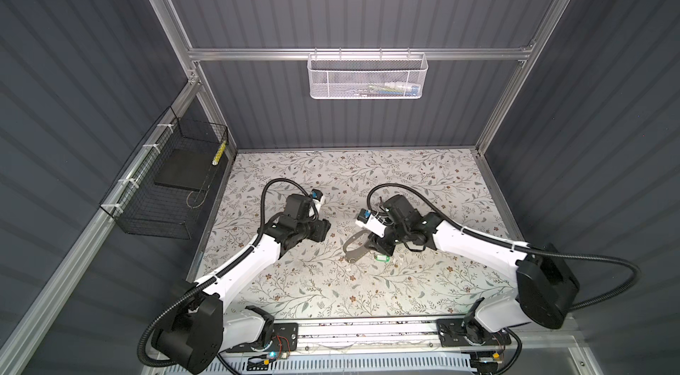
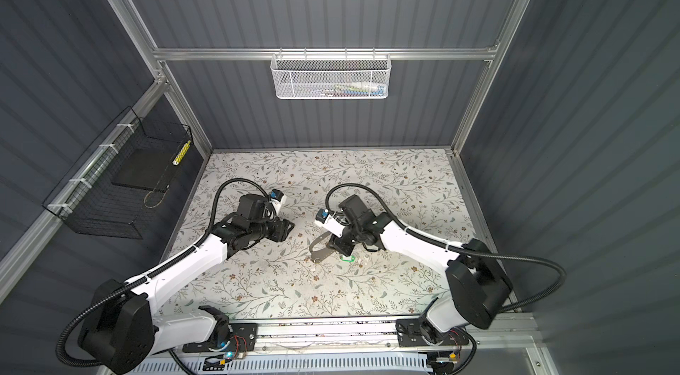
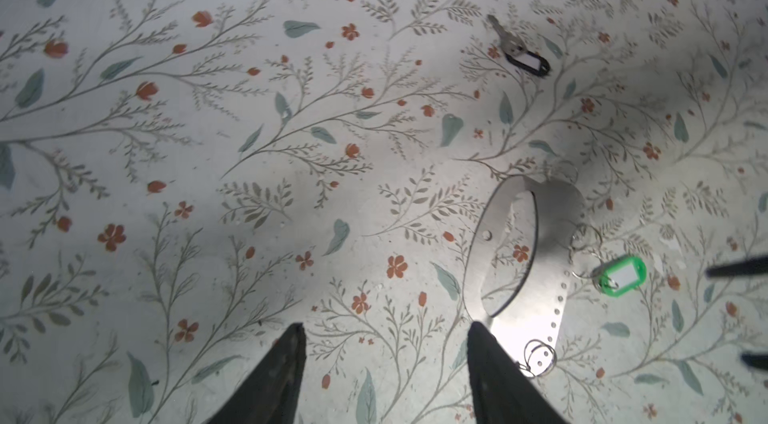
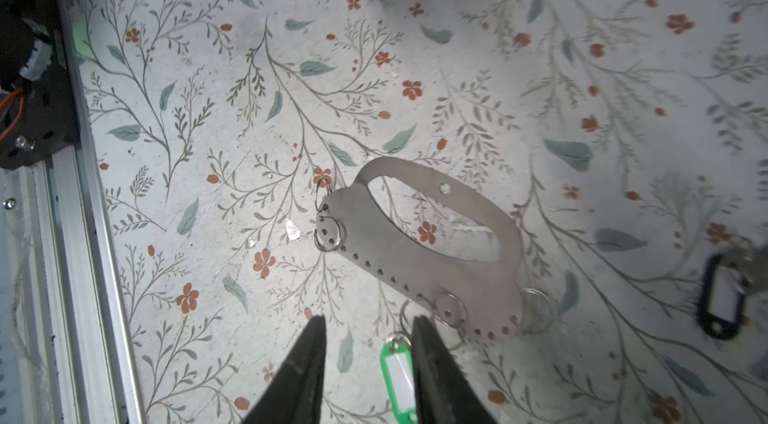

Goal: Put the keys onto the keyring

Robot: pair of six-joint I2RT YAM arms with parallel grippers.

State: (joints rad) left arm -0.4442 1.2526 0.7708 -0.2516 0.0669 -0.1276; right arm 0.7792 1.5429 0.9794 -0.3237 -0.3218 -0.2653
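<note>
On the flowery table, no key is on the ring yet

Near the right claw [image 4: 368, 320] lies the keyring [image 4: 397, 376], a thin metal ring joined to a green plastic tag with a white window. It lies on the white table with painted flowers [image 1: 294, 281], just beside a flat grey metal plate with a big oval hole [image 4: 415, 272]. The right claw is partly open. The tag lies on the table below, and the claw does not seem to hold it. The left claw [image 3: 386, 326] is partly open and holds nothing.

I think the job has hardly begun. No key hangs on the green keyring. One small silver key [image 3: 500, 33] lies well apart, touching a black plastic tag [image 3: 528, 60]. Picking it up and sliding it onto the ring is all left to do.

The left wrist view shows the silver key sharp and clear. The right wrist view shows it only as a blur at the edge. In both top views the keyring [image 1: 379, 256] is a tiny green spot and I cannot find the key at all, but only they show both arms whole
</note>
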